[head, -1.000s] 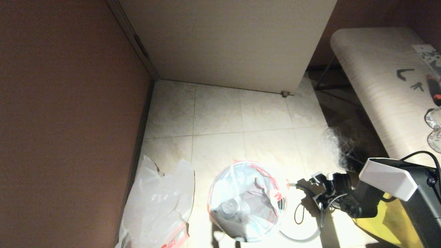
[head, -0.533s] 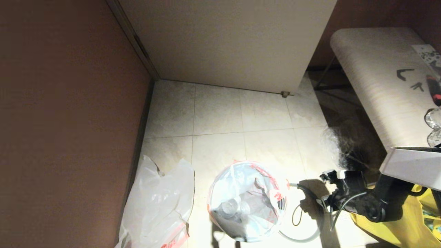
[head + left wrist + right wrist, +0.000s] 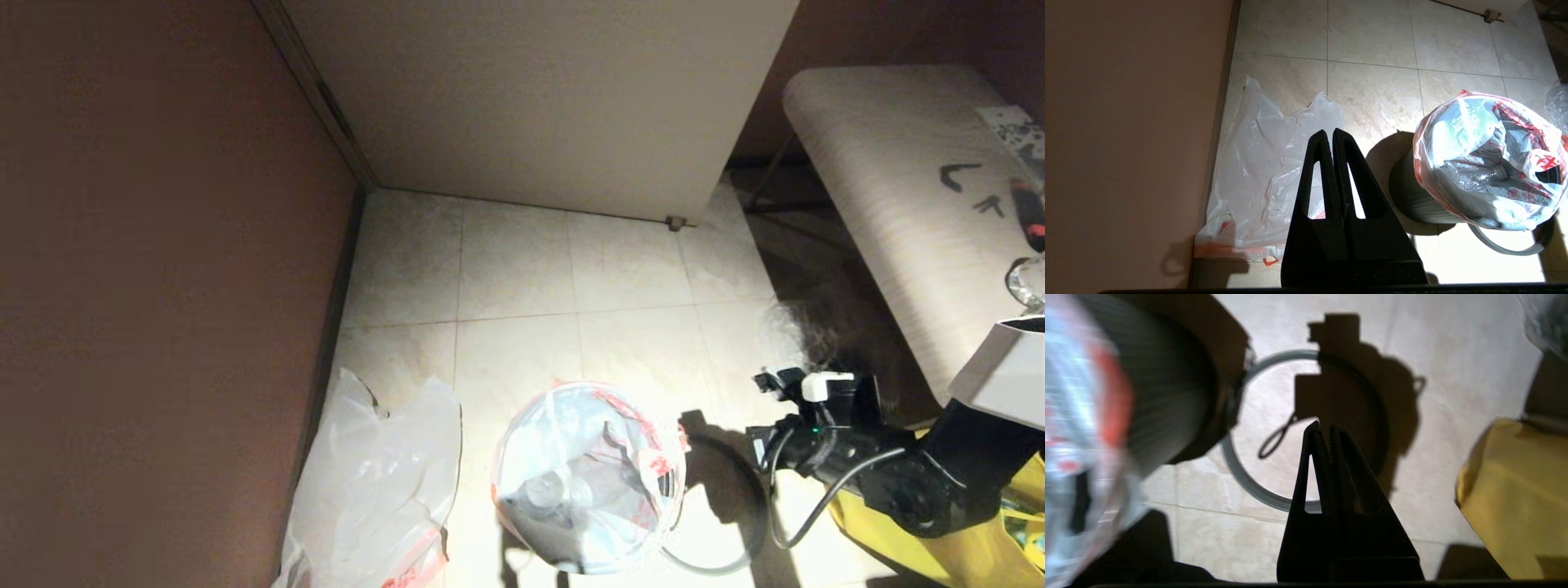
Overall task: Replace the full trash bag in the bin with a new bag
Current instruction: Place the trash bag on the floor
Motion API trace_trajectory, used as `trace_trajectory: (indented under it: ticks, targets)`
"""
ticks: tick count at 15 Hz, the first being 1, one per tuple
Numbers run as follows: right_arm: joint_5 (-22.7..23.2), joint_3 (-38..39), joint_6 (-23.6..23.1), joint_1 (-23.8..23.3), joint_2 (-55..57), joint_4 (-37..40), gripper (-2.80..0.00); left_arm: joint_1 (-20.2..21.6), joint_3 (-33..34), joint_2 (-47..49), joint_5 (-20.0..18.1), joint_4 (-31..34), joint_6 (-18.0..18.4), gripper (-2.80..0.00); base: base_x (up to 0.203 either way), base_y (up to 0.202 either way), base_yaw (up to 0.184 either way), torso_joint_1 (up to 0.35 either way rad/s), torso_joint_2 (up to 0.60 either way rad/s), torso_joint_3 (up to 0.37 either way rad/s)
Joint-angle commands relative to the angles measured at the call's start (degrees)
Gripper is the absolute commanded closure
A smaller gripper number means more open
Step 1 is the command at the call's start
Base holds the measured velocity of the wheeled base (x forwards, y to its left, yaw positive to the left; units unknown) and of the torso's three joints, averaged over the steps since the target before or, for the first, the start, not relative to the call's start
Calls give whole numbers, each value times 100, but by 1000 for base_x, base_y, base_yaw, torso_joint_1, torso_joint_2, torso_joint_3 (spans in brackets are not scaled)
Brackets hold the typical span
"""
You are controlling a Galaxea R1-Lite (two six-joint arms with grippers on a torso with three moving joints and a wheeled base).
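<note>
At lower centre of the head view, the full trash bag (image 3: 584, 478) sits in the bin (image 3: 555, 549), bottles showing through. The grey hoop (image 3: 727, 563) lies on the floor at the bin's right. The new bag (image 3: 375, 490) lies limp at lower left beside the brown wall. The right claw (image 3: 771, 382) hangs at lower right, left of the yellow bag (image 3: 939, 555).

In the left wrist view, the left claw (image 3: 1329, 136) is pressed together, empty, over the new bag (image 3: 1265, 179); the full trash bag (image 3: 1486, 159) stands at right.

In the right wrist view, the right claw (image 3: 1325, 430) is pressed together, pinching nothing, above the grey hoop (image 3: 1241, 473).
</note>
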Motion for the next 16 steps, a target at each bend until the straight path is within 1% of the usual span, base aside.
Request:
trace_trajectory:
  ticks: [1, 2, 4, 6, 8, 10, 13, 14, 16]
  targets:
    - [-66, -18, 7, 440, -289, -23, 0, 1, 0, 5, 4, -2, -6, 0, 0, 0, 0, 0, 0, 0]
    - [-185, -46, 10, 621, -304, -23, -280, 1, 0, 5, 4, -2, -6, 0, 0, 0, 0, 0, 0, 0]
    - [-332, -183, 2, 803, -292, -14, -280, 1, 0, 5, 4, -2, -6, 0, 0, 0, 0, 0, 0, 0]
    - [-355, -243, -6, 956, -263, 14, -280, 1, 0, 5, 4, -2, -6, 0, 0, 0, 0, 0, 0, 0]
    - [-586, -361, -14, 1089, -77, 66, -280, 1, 0, 5, 4, -2, -6, 0, 0, 0, 0, 0, 0, 0]
    - [-728, -537, -124, 1098, 221, 57, -280, 1, 0, 5, 4, -2, -6, 0, 0, 0, 0, 0, 0, 0]
    - [-783, -721, -267, 987, 563, 44, -280, 1, 0, 5, 4, -2, -6, 0, 0, 0, 0, 0, 0, 0]
    - [-882, -728, -468, 963, 638, -6, -280, 1, 0, 5, 4, -2, -6, 0, 0, 0, 0, 0, 0, 0]
    - [-943, -741, -665, 945, 859, -275, -280, 1, 0, 5, 4, -2, -6, 0, 0, 0, 0, 0, 0, 0]
